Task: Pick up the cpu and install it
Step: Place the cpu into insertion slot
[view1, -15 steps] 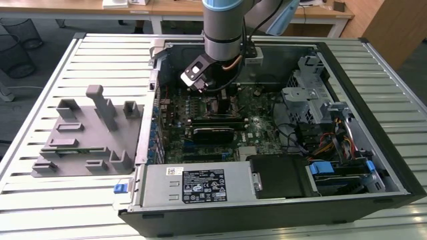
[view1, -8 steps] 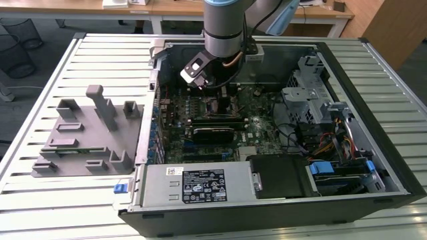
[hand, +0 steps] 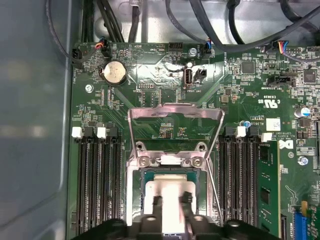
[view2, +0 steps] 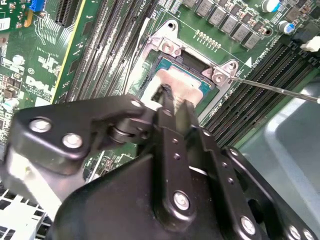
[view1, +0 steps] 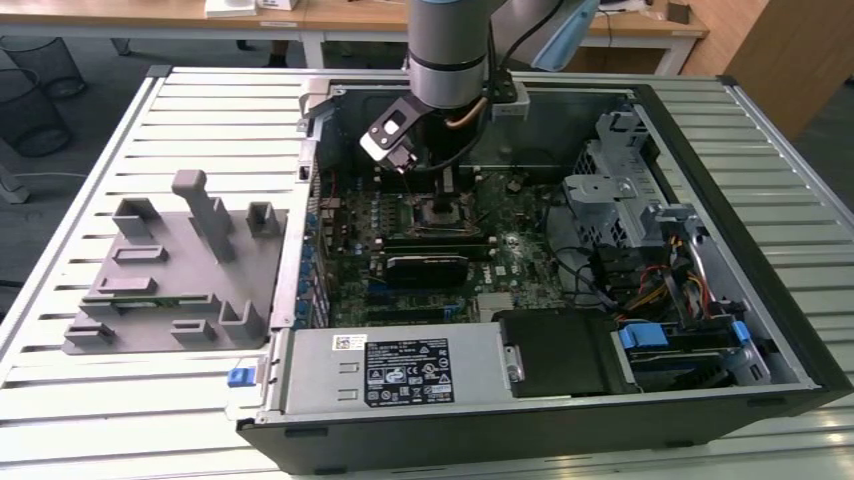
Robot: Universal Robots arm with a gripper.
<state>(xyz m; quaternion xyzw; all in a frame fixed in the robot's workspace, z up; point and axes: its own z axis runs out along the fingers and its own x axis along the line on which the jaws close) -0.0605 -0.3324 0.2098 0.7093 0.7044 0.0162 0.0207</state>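
1. In the exterior view, the arm reaches down into an open computer case (view1: 787,300) that lies on a slatted table (view1: 147,420), and the gripper (view1: 447,185) hangs low over the middle of the motherboard (view1: 400,290)
2. The cpu (hand: 170,187) lies flat within the socket frame (hand: 134,200), silver top upward, with a thin green edge showing around it; the second wrist view shows the same chip (view2: 182,82) level in the socket (view2: 222,75)
3. The gripper (hand: 171,201) sits directly over the cpu's top in both wrist views (view2: 167,100); it is not grasping the chip
4. The socket's metal load plate (hand: 175,111) stands swung up and open, on the side of the socket towards the coin battery (hand: 114,73)
5. The thin retention lever (view2: 270,87) stands clear of the socket, angled out over the memory slots (view2: 260,65)
6. Black memory slots (hand: 97,180) run along both sides of the socket
7. A grey parts holder (view1: 160,290) rests on the table beside the case, on the exterior view's left
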